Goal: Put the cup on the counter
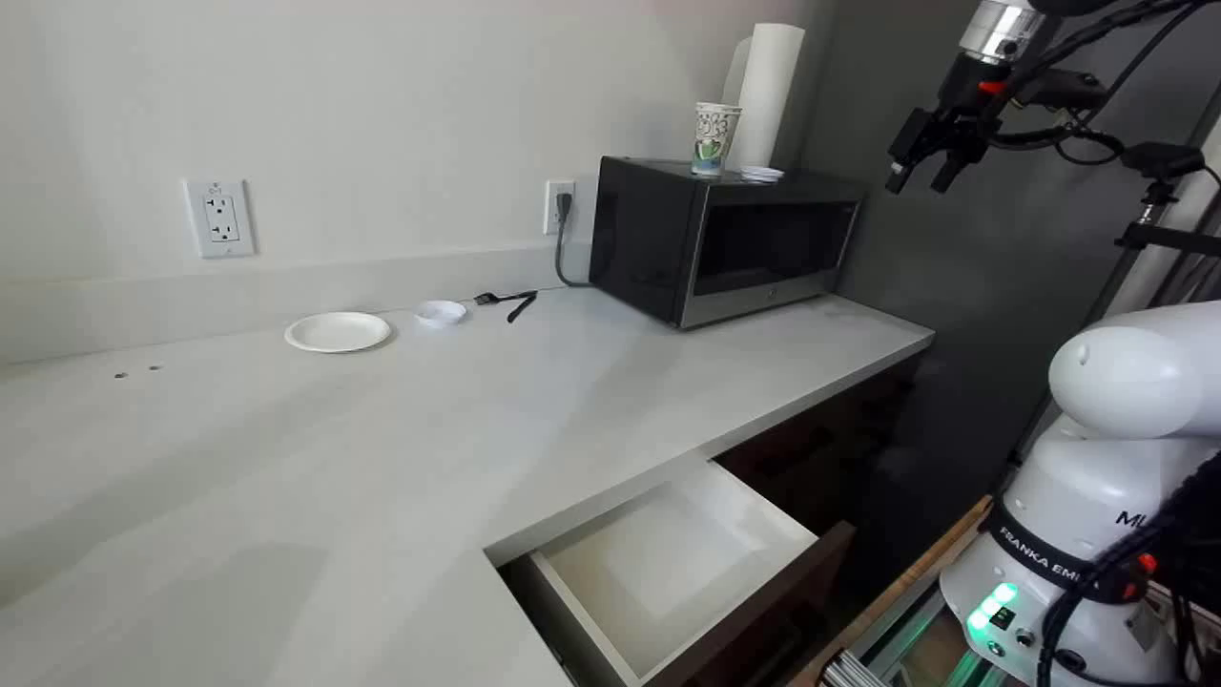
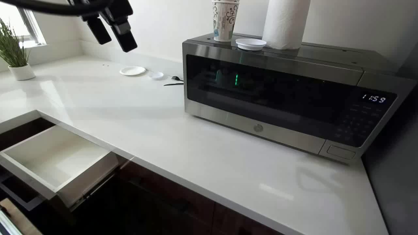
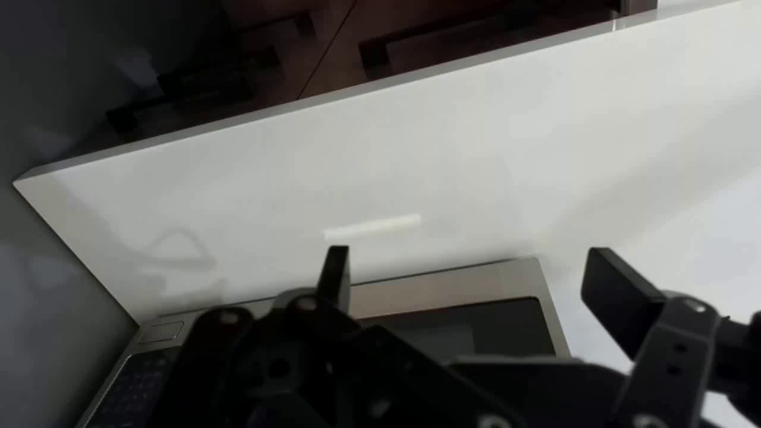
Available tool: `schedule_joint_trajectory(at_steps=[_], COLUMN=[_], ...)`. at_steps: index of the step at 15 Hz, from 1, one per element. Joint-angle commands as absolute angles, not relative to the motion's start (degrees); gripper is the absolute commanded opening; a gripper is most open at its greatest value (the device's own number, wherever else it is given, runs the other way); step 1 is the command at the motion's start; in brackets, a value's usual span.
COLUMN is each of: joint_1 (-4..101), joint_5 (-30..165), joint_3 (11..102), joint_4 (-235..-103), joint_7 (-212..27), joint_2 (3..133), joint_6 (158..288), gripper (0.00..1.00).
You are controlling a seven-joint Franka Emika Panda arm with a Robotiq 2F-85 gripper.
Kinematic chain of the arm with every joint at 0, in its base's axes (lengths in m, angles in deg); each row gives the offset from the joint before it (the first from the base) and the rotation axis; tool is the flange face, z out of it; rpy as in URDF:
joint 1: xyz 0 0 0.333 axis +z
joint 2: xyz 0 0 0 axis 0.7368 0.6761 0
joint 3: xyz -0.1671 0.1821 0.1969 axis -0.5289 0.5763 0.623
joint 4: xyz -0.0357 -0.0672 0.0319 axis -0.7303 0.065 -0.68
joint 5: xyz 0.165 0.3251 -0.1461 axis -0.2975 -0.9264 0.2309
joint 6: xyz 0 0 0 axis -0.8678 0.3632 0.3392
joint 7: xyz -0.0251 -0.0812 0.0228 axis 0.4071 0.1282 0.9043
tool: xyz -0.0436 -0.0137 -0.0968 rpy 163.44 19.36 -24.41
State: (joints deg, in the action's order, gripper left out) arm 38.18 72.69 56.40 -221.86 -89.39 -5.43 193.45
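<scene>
Cup (image 2: 225,22) and paper roll (image 2: 287,24) stand on the microwave (image 2: 271,94), itself on the counter (image 2: 156,120)

Paper roll (image 2: 286,24) atop microwave (image 2: 274,94) — potted plant (image 2: 17,55)

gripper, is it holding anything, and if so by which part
Nothing is held: the gripper is open and empty, and the cup stands on the microwave.

A pale wall (image 1: 401,124) bears two outlets (image 1: 220,218), and a window (image 2: 15,20) glows bright.
</scene>
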Motion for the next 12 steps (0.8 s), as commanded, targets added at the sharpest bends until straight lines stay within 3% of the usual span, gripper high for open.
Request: schedule_joint_trajectory(at_steps=[1, 6, 12], joint_1=[38.7, 38.7, 33.7], joint_5=[73.0, 73.0, 73.7], joint_3=[56.1, 56.1, 62.5], joint_4=[-221.7, -221.7, -211.0], joint_7=[-89.7, -89.7, -106.2], joint_2=[-5.4, -5.4, 6.1], joint_6=[193.3, 193.3, 207.2], gripper=[1.0, 1.0, 1.0])
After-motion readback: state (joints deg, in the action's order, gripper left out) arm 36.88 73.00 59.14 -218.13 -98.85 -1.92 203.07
